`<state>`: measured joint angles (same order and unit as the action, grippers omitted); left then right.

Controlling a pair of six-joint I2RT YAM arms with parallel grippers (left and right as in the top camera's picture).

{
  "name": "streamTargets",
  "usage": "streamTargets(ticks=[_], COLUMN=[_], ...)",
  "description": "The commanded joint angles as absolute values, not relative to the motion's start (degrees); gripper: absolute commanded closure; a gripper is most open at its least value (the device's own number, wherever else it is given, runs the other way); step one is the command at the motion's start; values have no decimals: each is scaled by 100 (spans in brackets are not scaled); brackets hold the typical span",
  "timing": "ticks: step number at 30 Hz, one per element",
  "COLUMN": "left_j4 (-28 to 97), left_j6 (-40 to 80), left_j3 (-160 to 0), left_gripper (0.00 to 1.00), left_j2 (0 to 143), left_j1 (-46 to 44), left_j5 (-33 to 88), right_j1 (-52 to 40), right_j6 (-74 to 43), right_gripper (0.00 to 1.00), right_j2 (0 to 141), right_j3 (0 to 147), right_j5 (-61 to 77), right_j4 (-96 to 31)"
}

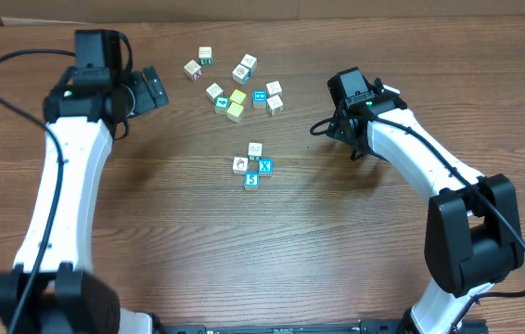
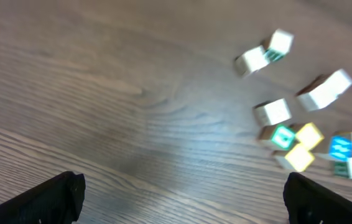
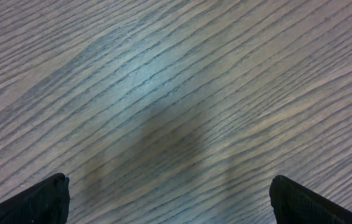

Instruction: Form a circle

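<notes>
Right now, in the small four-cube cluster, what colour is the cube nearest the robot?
That cube is bright blue; overhead view shows it best.

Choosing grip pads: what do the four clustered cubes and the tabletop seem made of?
The clustered cubes look like printed toy blocks, wood or plastic, with matte white and bright blue faces; too small to tell which. The table looks like wood or wood-print laminate: long brown grain lines, soft sheen.

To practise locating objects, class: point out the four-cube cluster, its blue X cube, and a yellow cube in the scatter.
four-cube cluster (image 1: 255, 149): overhead view, its uppermost white cube.
blue X cube (image 1: 265, 167): overhead view, its top face.
yellow cube (image 1: 237, 96): overhead view, its top face.
</notes>
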<state>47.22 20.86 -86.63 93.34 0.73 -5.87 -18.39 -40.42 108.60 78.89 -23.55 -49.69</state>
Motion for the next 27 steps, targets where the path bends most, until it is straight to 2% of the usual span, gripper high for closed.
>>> streamTargets(ticks=[1,12,27], left_j4=[4735,4737,4836], left_j6=[2080,2080,2080], left_j3=[-8748,-8748,-8746], left_gripper=[0,1,0], left_j2=[8814,7765,7889], left_j1=[30,32,32], left_j5=[-657,-657,-657], right_j1=[-1824,-1824,-1824], right_j6=[-4047,-4047,-4047], right_gripper=[0,0,0], right_j2=[10737,10737,10737], right_j3=[7990,7990,7990], right_j5=[-2436,-2436,-2438], right_j4=[-4960,-4960,-4960])
